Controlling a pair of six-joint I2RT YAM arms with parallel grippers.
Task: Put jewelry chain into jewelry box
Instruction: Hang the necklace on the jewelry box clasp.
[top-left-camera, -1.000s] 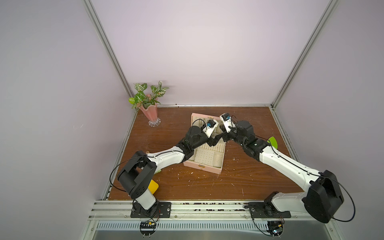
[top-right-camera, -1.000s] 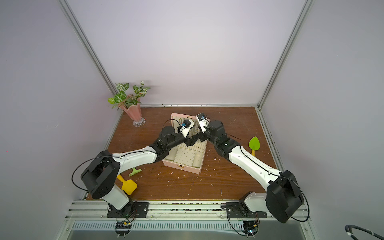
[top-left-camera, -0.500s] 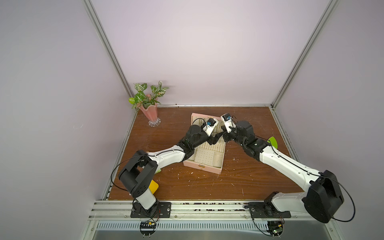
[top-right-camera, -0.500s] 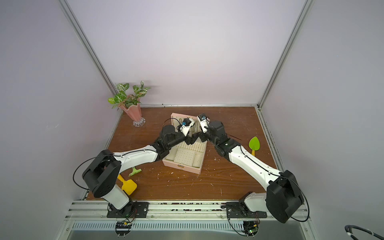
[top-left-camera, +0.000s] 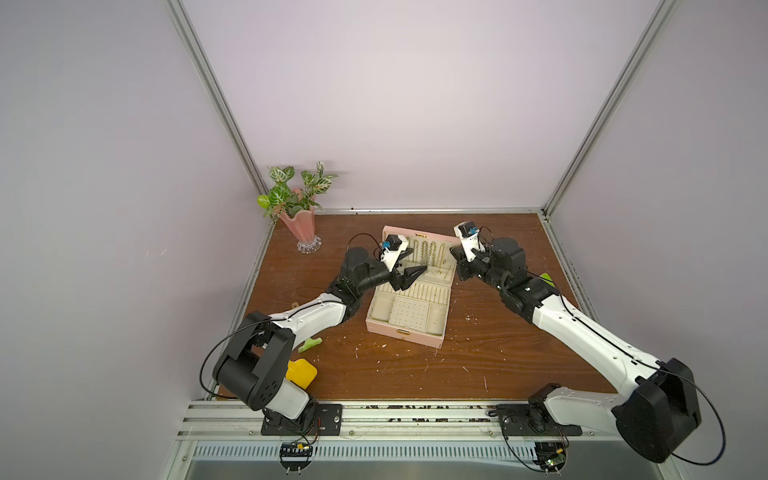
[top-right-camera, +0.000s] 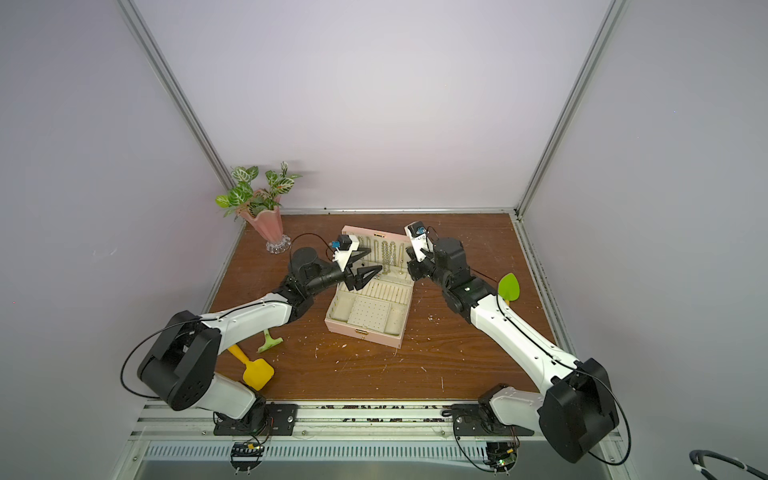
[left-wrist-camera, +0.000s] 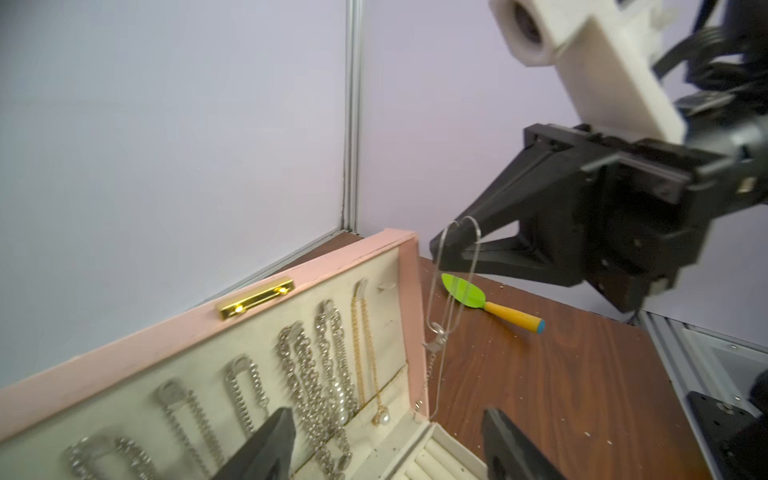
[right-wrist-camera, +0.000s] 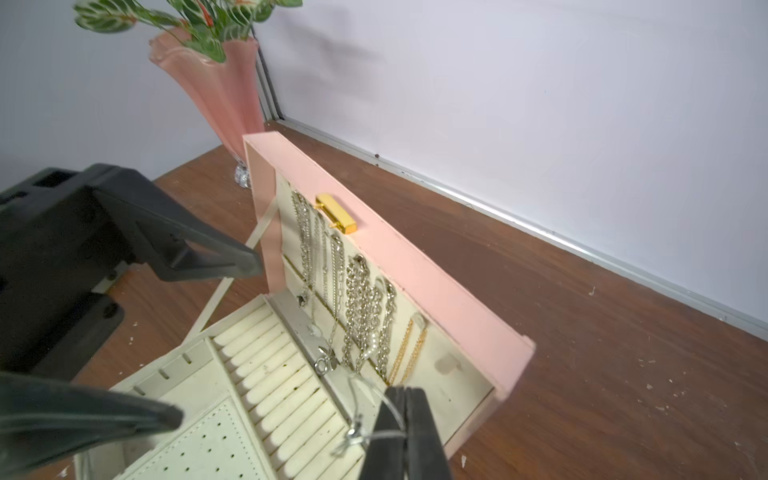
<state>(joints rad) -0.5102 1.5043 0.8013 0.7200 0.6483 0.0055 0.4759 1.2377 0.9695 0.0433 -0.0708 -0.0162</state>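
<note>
"Where is the jewelry chain (left-wrist-camera: 435, 334) hanging?"

"The right gripper (left-wrist-camera: 446, 249) is pinching it just right of the jewelry box (top-left-camera: 403, 334) lid, mid-frame. It wants carrying left over the tray, then lowering slowly."

"And the left gripper (top-left-camera: 417, 261)?"

"Gaping wide, empty. The arms are standing further apart than a second ago."

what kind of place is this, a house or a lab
Most likely a robot lab test cell: bare walls joined by aluminium posts, a left arm and right arm bolted to a metal rail, and props on a wooden tabletop, a jewelry box and vase.
</note>
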